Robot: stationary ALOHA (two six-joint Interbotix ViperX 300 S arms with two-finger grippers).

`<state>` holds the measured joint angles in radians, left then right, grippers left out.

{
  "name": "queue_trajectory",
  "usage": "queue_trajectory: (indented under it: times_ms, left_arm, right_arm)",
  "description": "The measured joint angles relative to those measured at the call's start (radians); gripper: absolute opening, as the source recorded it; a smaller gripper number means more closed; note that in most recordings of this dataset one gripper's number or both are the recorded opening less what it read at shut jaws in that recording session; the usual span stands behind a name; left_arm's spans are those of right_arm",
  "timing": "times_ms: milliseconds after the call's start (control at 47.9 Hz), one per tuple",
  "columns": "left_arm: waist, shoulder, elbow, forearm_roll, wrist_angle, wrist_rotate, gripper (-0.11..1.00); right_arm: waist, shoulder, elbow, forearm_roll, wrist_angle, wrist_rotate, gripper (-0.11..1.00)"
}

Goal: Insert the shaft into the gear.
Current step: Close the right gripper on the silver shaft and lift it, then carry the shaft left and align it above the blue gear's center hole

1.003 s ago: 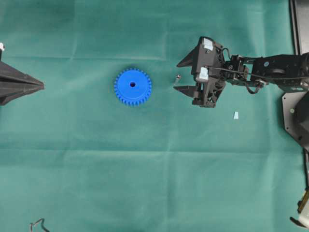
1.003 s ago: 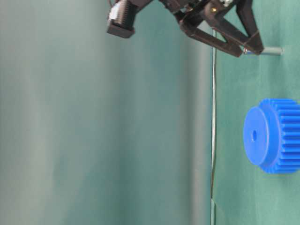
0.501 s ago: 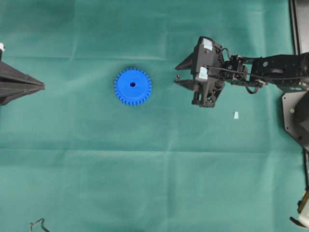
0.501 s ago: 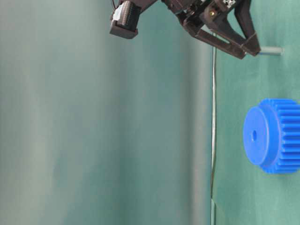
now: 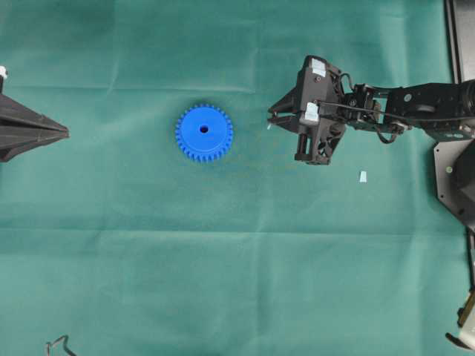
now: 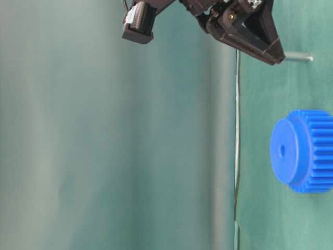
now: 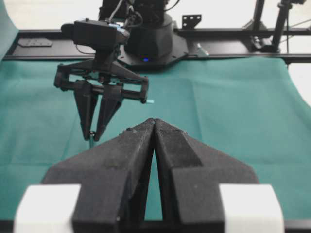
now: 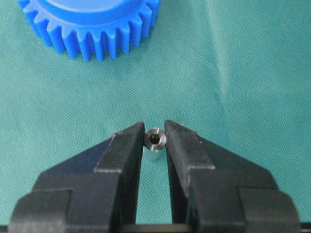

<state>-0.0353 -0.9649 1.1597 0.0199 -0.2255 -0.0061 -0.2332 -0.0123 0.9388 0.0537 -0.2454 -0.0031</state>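
The blue gear (image 5: 204,133) lies flat on the green cloth, centre hole up; it also shows in the table-level view (image 6: 302,151) and at the top of the right wrist view (image 8: 90,24). The shaft (image 8: 155,140), a tiny grey metal pin, stands upright on the cloth (image 6: 299,57) to the right of the gear. My right gripper (image 5: 270,119) is shut on the shaft, one finger against each side (image 8: 154,127). My left gripper (image 5: 65,132) rests at the left edge, shut with nothing between its tips (image 7: 154,120).
A small pale scrap (image 5: 362,176) lies on the cloth below the right arm. Black frame rails (image 5: 460,37) run along the right edge, and a bent wire (image 5: 58,345) sits at the bottom left corner.
The right gripper's fingers have come together from wide open until they press on the shaft. The gear and the left gripper have not moved.
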Motion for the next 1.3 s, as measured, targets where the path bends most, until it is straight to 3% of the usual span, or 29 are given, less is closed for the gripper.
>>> queue_trajectory:
  times_ms: [418,689,1024,1295]
  left_arm:
    - [0.000,0.000,0.000,-0.002,0.002,0.000,0.02]
    - [0.000,-0.002,0.000,-0.002,0.002,0.000,0.02]
    - [0.000,0.000,0.000,0.000,0.002,0.000,0.02]
    - [0.000,0.000,0.000,0.000,0.002,-0.005,0.02]
  right_arm:
    - [0.000,-0.249,-0.075,-0.003,0.290,-0.003,0.17]
    - [-0.002,-0.359,-0.095,-0.003,0.390,-0.003,0.17]
    - [0.023,-0.305,-0.141,-0.003,0.391,-0.002,0.17]
    - [0.071,-0.149,-0.287,-0.003,0.385,-0.002,0.17]
